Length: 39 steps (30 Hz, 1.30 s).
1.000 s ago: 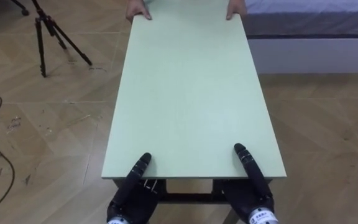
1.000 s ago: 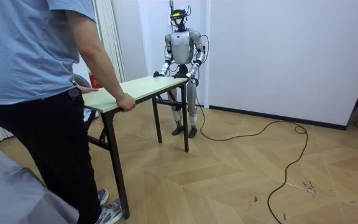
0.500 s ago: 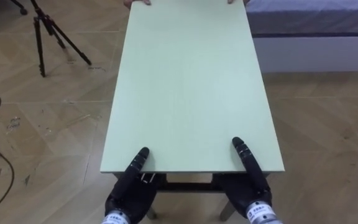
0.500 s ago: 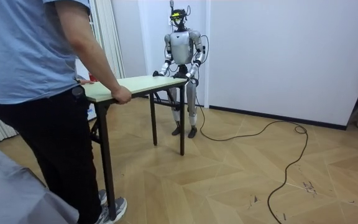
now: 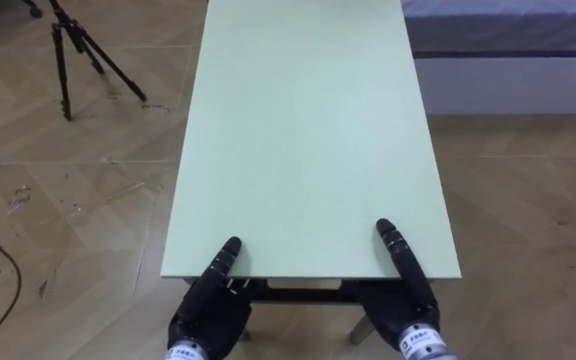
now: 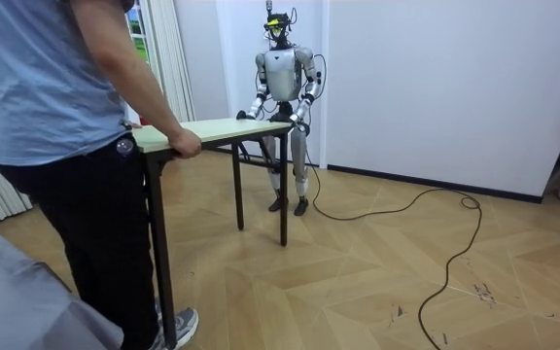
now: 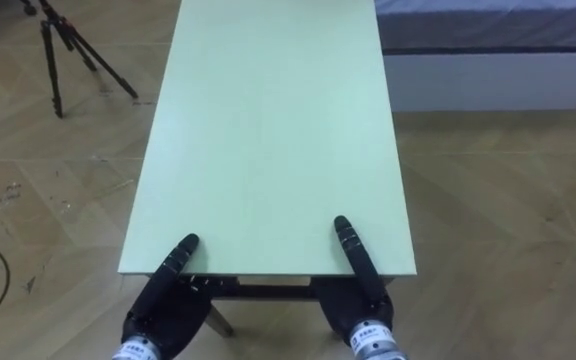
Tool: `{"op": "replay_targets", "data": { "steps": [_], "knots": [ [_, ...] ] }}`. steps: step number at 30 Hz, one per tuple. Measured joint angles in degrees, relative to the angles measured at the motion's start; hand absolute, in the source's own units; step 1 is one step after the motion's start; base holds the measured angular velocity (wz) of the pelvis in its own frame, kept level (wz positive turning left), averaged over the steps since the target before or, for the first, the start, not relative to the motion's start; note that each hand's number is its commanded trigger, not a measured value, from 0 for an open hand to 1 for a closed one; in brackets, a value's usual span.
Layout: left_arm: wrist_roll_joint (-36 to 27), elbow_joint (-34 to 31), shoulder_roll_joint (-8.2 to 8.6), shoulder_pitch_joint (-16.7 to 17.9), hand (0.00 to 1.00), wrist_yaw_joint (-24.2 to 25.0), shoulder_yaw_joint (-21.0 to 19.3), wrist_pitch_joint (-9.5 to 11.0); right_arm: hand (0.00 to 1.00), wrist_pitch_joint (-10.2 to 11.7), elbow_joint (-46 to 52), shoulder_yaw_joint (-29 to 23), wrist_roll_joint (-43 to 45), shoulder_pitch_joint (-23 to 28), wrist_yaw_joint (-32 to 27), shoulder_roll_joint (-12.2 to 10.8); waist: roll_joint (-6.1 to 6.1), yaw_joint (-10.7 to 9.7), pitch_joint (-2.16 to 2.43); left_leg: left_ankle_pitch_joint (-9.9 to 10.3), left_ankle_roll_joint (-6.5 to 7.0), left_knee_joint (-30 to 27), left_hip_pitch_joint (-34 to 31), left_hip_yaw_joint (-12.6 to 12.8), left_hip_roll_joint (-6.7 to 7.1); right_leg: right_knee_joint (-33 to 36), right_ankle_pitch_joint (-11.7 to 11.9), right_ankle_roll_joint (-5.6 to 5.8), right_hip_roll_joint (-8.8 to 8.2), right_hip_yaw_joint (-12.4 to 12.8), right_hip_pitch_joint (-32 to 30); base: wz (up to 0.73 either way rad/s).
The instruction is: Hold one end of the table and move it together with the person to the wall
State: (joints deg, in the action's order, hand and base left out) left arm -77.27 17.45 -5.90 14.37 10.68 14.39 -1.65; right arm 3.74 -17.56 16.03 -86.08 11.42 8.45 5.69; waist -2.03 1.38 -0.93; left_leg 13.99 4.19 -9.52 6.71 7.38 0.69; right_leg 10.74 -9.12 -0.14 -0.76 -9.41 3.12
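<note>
Change since earlier: the table (image 5: pixel 303 140) has been lifted slightly over the last second, and the person (image 6: pixel 56 146) at its far end has stayed in about the same place.
Table from the hands: it lies straight ahead of both hands. Its near short edge is met by them and its long axis runs directly away from them toward the person.
Nearer hand: neither, since one hand is set near each corner of the near edge, about level with the other.
Left hand (image 5: pixel 208 305): it is brought up from below the near edge, by the left corner, with its tip laid flat on the top. Whether it is clamped on the edge cannot be told, as the rest is hidden under the board.
Right hand (image 5: pixel 408 300): it is placed the same way by the right corner, and its grip likewise cannot be told.
Far end: it is gripped by the person's hand (image 6: pixel 185 146).
Beyond the left hand: a tripod (image 5: pixel 73 50) stands on the floor, well clear of the table.
Beyond the right hand: a bed (image 5: pixel 508 60) is seen close beside the table's long side, and clearance there is judged the thing to watch.
</note>
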Motion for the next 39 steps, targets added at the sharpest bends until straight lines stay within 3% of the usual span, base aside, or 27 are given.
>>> {"op": "replay_targets", "data": {
  "steps": [8, 17, 19, 21, 22, 23, 24, 25, 26, 29, 32, 34, 36, 37, 39],
  "knots": [
    [0.38, -2.98, 0.12, 2.34, 1.0, -0.02, 0.33, -0.01, 1.0, 0.04, 2.63, 0.31, -0.17, 1.5, -0.22, 0.68, 0.49, 0.17, -0.14, 0.0, 0.0, -0.1, -0.45, 0.22, 0.0, 0.02, 0.0, 0.01, 0.02, -0.01, -0.44, -0.01],
    [0.74, -6.25, 0.14, 4.01, 1.0, -1.09, 1.64, 1.4, 1.0, 2.89, 3.61, 2.34, -1.54, 2.05, -0.91, 1.08, 0.57, 0.73, -0.09, 0.0, 0.0, -0.18, -0.24, -0.25, -0.02, 0.15, -0.01, 0.01, 0.19, -0.02, -0.57, -0.04],
    [0.79, -6.91, 0.04, 4.47, 1.0, -1.09, 1.65, 1.41, 1.0, 3.96, 3.78, 2.84, -1.85, 2.68, -1.07, 1.05, 0.58, 0.8, -0.09, 0.0, 0.0, -1.07, -0.11, -2.29, -0.02, 1.14, -0.13, -0.03, 0.16, -0.54, -0.43, -0.02],
    [1.0, -7.05, -0.01, 4.68, 1.0, -1.09, 1.98, 1.89, 1.0, 4.34, 3.78, 3.28, -2.45, 3.03, -1.07, 1.0, 0.68, 0.92, -0.12, 0.03, -0.04, -2.74, -0.53, -4.79, -0.08, 5.4, -1.71, -0.4, 0.48, -1.0, -3.12, -0.09],
    [0.81, -7.45, -0.16, 5.14, 1.0, -1.08, 2.33, 2.45, 1.0, 4.33, 3.78, 3.32, -2.35, 3.14, -1.07, 0.58, 0.86, 1.14, -0.03, 0.23, -0.38, -4.57, -1.61, -7.74, -0.11, 4.73, -2.29, -1.4, 2.19, 0.66, -5.43, -0.29],
    [0.77, -7.72, -0.33, 5.34, 1.0, -1.04, 2.35, 2.92, 1.0, 4.39, 3.79, 3.37, -2.25, 2.91, -1.07, 0.3, 0.91, 1.63, -0.04, 0.35, -0.58, -5.74, -2.58, -9.06, -0.15, 2.76, -1.53, -2.56, 3.5, 1.58, -7.08, -0.48],
    [0.27, -8.02, -0.47, 5.66, 1.0, -0.98, 2.32, 3.78, 1.0, 4.88, 3.9, 4.02, -1.85, 2.36, -1.06, 0.45, 1.03, 2.3, -0.07, 1.16, -1.91, -9.1, -4.8, -10.04, -0.01, -1.74, 3.19, -5.05, 4.76, 1.54, -9.49, -0.18],
    [0.17, -7.49, 0.24, 6.18, 1.0, -1.01, 2.63, 3.92, 1.0, 5.49, 3.63, 5.16, -1.75, 2.3, -1.05, 1.27, -0.26, 1.54, -0.22, 2.97, -4.8, -13.67, -6.33, -9.4, -0.68, -0.74, 6.94, -6.06, 4.8, -0.9, -10.06, 0.09],
    [0.19, -7.15, 0.31, 6.34, 1.0, -1.06, 2.77, 3.66, 1.0, 5.64, 3.6, 5.21, -2.02, 2.76, -1.04, 1.59, -0.44, 0.91, -0.14, 3.01, -5.03, -15.28, -6.91, -8.68, -0.99, -0.31, 6.63, -6.33, 4.81, -1.72, -9.75, 0.46],
    [0.18, -7.66, -0.23, 6.73, 1.0, -0.65, 2.85, 3.42, 1.0, 5.62, 4.04, 5.15, -2.73, 3.66, -0.76, 1.51, 0.8, 0.61, -0.15, 2.68, -5.6, -21.19, -9.51, -5.79, -1.94, 0.81, 4.55, -6.88, 4.86, -1.8, -9.52, 0.21],
    [-0.88, -7.76, 0.63, 6.53, 1.0, -0.63, 2.82, 3.23, 1.0, 5.66, 4.96, 5.08, -2.81, 3.63, -1.31, 1.7, -0.13, 0.15, -0.28, 2.9, -7.08, -30.48, -13.85, -5.43, -3.51, 1.7, 3.29, -8.0, 5.12, -3.91, -10.5, 0.12],
    [-1.41, -7.68, 0.38, 6.51, 1.0, -0.64, 2.91, 3.07, 1.0, 4.99, 5.47, 4.88, -2.76, 3.58, -2.3, 2.07, -1.8, -0.62, -0.34, 3.32, -7.9, -37.26, -13.37, -5.27, -7.32, 3.4, 2.13, -9.05, 6.04, -7.91, -10.54, 0.12],
    [-1.41, -7.81, 0.21, 6.3, 1.0, -0.64, 2.97, 2.93, 1.0, 4.99, 6.37, 4.69, -2.46, 3.6, -2.33, 2.64, -2.88, -1.45, -0.25, 4.18, -9.17, -35.25, -11.42, -6.6, -8.21, 5.22, 1.8, -9.25, 5.95, -9.44, -12.18, 0.28],
    [-1.4, -7.84, 0.12, 5.53, 1.0, -0.66, 3.23, 2.81, 1.0, 5.24, 7.12, 4.57, -2.33, 3.56, -2.46, 2.99, -3.09, -1.28, -0.33, 5.52, -9.97, -31.06, -9.54, -6.7, -8.43, 6.41, 1.84, -9.29, 5.52, -9.75, -13.95, 0.24],
    [-1.53, -7.85, -0.21, 4.14, 1.0, -1.06, 3.79, 2.74, 1.0, 5.51, 7.84, 3.97, -2.3, 3.49, -2.73, 3.03, -3.11, -1.59, -0.33, 7.66, -9.91, -24.45, -7.33, -6.53, -8.18, 7.71, 1.91, -9.33, 4.71, -10.95, -15.81, 0.25]
  ]
}}
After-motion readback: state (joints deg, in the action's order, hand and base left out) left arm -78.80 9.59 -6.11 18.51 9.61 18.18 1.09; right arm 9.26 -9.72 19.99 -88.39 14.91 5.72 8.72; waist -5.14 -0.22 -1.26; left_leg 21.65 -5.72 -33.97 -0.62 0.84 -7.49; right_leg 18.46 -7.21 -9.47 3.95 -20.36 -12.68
